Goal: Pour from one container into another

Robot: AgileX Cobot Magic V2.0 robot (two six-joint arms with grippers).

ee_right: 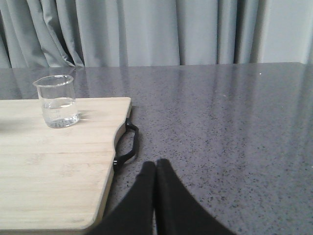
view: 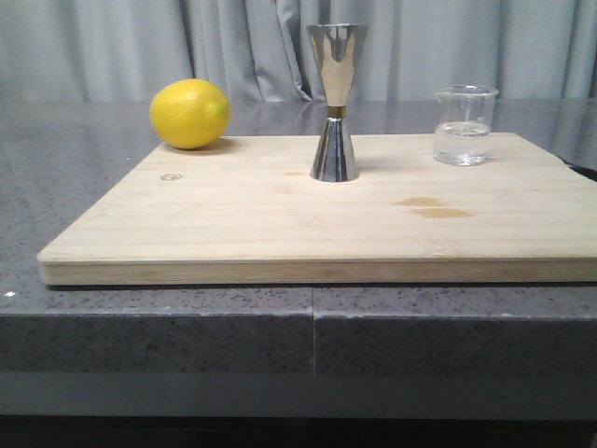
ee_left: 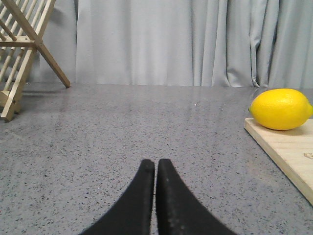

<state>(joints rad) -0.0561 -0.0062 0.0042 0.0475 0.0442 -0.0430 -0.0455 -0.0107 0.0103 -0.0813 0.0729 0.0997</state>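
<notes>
Grey speckled countertop backed by a grey curtain; a pale wooden cutting board lies on it.

Item 1, beaker: small clear glass, flared rim, part-filled with clear liquid, upright at the board's far right corner. My right wrist view shows it too, and adds a black handle on the board's edge, which my front view does not make clear.

Item 2, jigger: shiny steel double cone with a gold waist band, upright near the board's far middle, well apart from the beaker. I see it in the front view only.

Item 3, lemon: at the board's far left corner.

Item 4, wooden rack: left wrist view only.

Item 5, left gripper: fingers pressed together, holding nothing, over bare counter.

Item 6, right gripper: likewise closed and empty, beside the board.
</notes>
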